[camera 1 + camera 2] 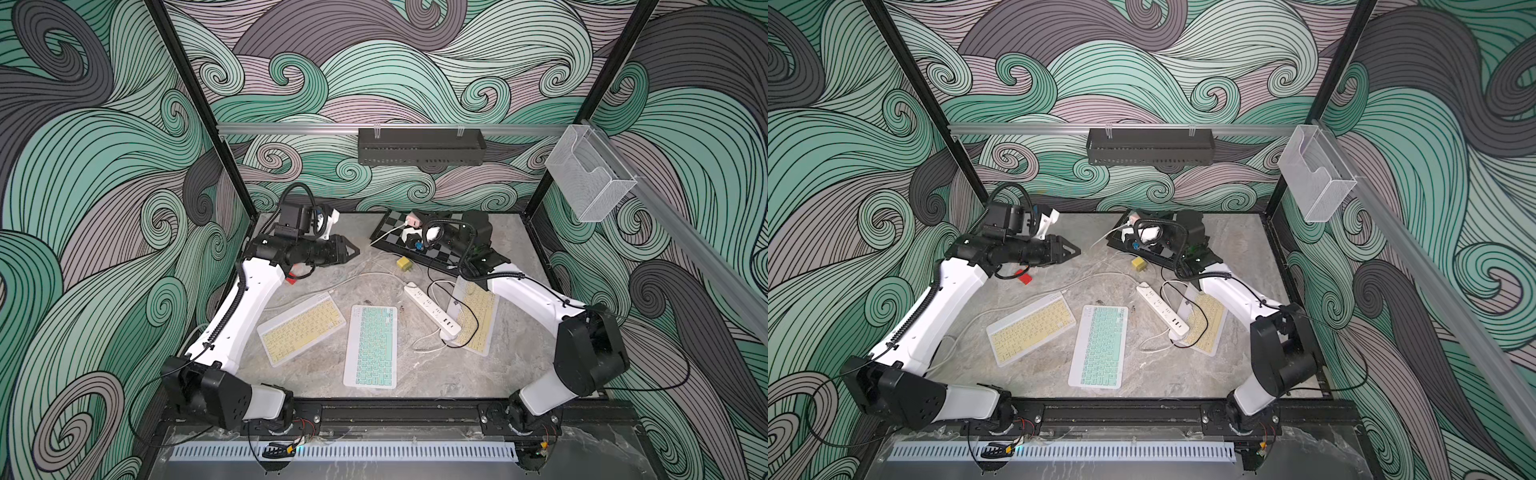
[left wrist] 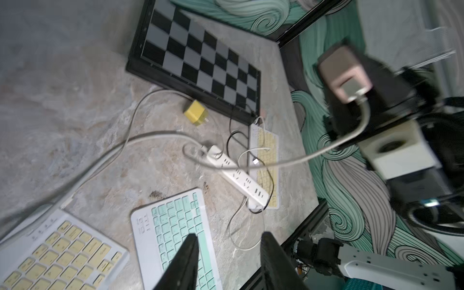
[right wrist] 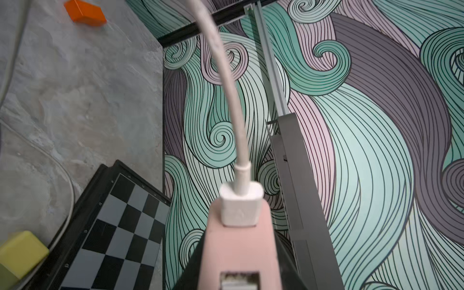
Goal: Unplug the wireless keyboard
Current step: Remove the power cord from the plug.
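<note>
Right end effector (image 3: 239, 253) clamps the pink charger (image 3: 241, 236) above the far chessboard (image 3: 120, 226); white plug (image 3: 239, 206) sits in it, unplugging not yet done; left end effector (image 2: 228, 236) hovers part-open, empty

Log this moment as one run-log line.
right claw: shut on pink charger, white cable plugged in | left claw: open, empty

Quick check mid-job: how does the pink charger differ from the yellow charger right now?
The pink charger is held off the table by the right gripper; the yellow charger lies loose on the table beside the chessboard. The pink charger has a white cable plugged into it; the yellow charger has none, and its prongs are bare. Both are small, blocky plug-in adapters.
</note>
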Controlling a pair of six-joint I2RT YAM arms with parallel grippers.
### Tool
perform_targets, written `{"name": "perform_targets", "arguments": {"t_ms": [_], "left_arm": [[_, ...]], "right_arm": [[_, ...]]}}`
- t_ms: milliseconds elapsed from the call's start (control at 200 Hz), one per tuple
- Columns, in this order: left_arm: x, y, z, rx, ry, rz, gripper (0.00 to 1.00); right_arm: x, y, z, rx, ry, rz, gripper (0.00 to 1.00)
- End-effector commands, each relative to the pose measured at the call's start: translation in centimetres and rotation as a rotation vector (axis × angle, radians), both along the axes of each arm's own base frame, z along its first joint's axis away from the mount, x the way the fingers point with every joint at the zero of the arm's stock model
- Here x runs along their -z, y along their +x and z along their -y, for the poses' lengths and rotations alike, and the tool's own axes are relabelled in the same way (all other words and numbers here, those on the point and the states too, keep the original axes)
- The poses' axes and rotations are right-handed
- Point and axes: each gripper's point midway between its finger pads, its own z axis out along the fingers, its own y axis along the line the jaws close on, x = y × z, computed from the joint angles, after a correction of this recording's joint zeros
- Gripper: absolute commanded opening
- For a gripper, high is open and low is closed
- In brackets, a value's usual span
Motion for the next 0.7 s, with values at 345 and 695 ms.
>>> {"name": "perform_targets", "arguments": {"t_ms": [345, 695], "left_arm": [[-5.0, 3.2, 7.0, 0.24, -0.363, -0.082, 0.49], [-1.2, -0.5, 9.7, 0.306, -0.283, -0.179, 0.46]], "right_arm": [[1.0, -8.4, -4.4, -0.361, 0.082, -0.207, 0.0], [1.7, -5.4, -4.9, -0.293, -0.109, 0.063, 0.0]]}}
